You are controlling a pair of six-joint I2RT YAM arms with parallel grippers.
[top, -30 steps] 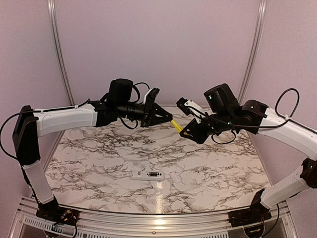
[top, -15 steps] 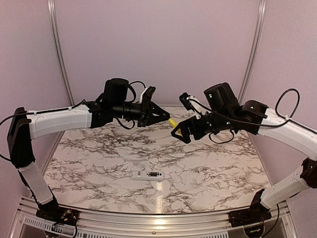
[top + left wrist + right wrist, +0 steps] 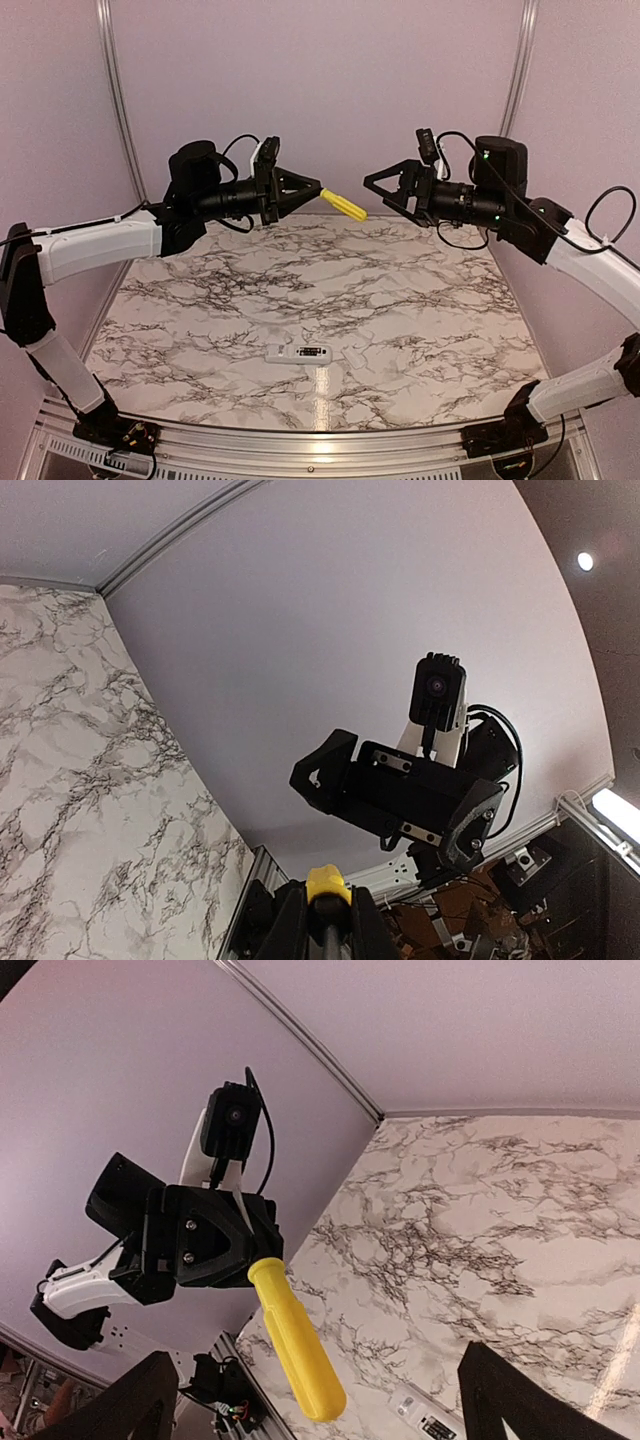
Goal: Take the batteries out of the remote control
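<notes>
Currently the left gripper [image 3: 312, 188] pinches the yellow-handled screwdriver [image 3: 343, 204] above the surface's [image 3: 200, 300] far edge; the right gripper [image 3: 372, 183] faces it, jaws spread. The remote control [image 3: 300, 353] lies midway along the near edge.

Even, soft pink-tinted light; all my views are sharp.
Glare streak on the table [image 3: 200, 300] at mid front edge. My left wrist cam catches a ceiling spot [image 3: 585, 560] top right. Shadows faint; wrist views bend straight lines.
</notes>
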